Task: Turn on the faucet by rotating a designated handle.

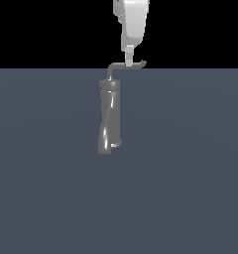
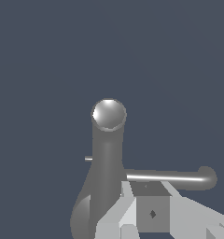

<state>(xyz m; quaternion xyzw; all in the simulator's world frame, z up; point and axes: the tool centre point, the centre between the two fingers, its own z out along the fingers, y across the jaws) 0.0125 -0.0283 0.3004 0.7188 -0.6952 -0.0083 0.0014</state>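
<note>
The faucet point(image 1: 110, 119) is a glossy grey twisted column standing upright in the middle of the exterior view. On top of it lies the handle point(image 1: 122, 66), a thin L-bent rod with a small hooked tip pointing to the exterior view's right. My gripper point(image 1: 128, 60) comes straight down from above, and its narrow tip touches the handle's horizontal part. In the wrist view the faucet point(image 2: 107, 154) is seen from above. There the handle point(image 2: 179, 176) runs out sideways, just past my gripper point(image 2: 146, 189). The fingers look pressed together with no gap, and nothing is held between them.
A flat blue-grey floor point(image 1: 190, 188) spreads around the faucet on all sides. A short thin stub point(image 2: 88, 158) sticks out of the column on the side away from the handle. No other objects are in view.
</note>
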